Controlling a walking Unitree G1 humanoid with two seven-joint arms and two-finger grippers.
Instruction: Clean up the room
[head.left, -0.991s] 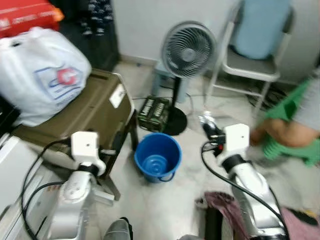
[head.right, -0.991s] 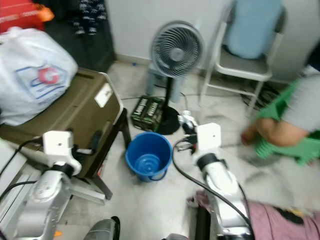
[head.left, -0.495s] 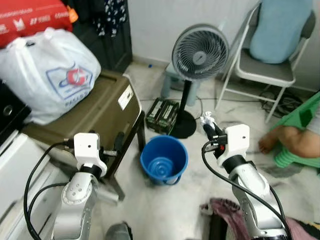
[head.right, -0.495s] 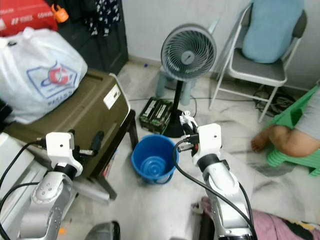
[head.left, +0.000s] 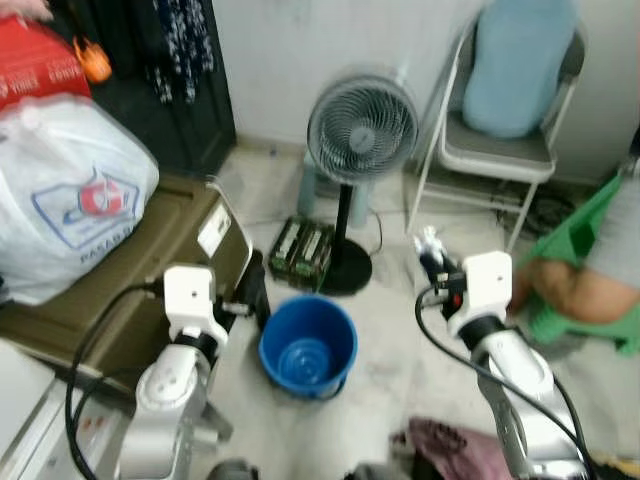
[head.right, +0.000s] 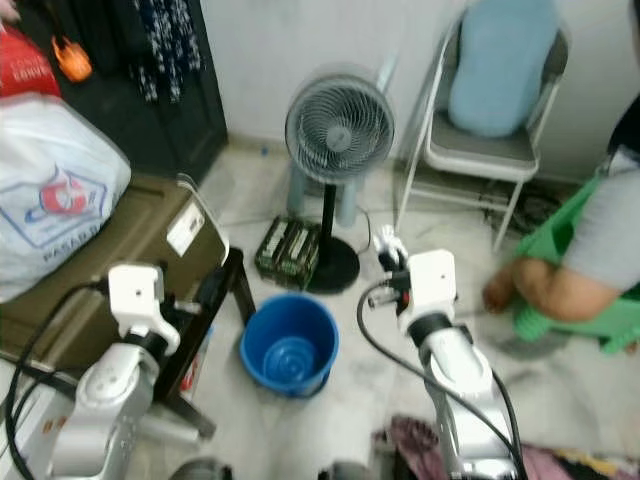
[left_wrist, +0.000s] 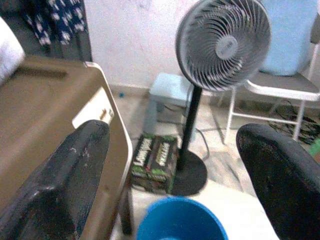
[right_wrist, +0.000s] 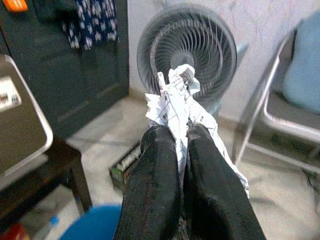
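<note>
- My right gripper (right_wrist: 181, 145) is pinched tight on a crumpled white printed paper wad (right_wrist: 176, 102); the wad sticks out past my fingertips, pointing forward toward the grey pedestal fan (head.left: 362, 128).
- The round blue plastic bucket (head.left: 307, 344) sits on the pale floor, upright, mouth open, nothing visible inside.
- Key relation: the bucket lies below my right gripper and off toward my left side; the paper is held above floor beside the bucket, not over its mouth.
- My left gripper (left_wrist: 175, 165) is spread wide with nothing in it, next to the olive-brown hard case (head.left: 130, 280), just beside the bucket's other rim.
- Judgement: the right arm holds the load, so it should swing inward over the bucket.
- A person in a grey sleeve (head.left: 615, 215) sits near, on my right.
</note>
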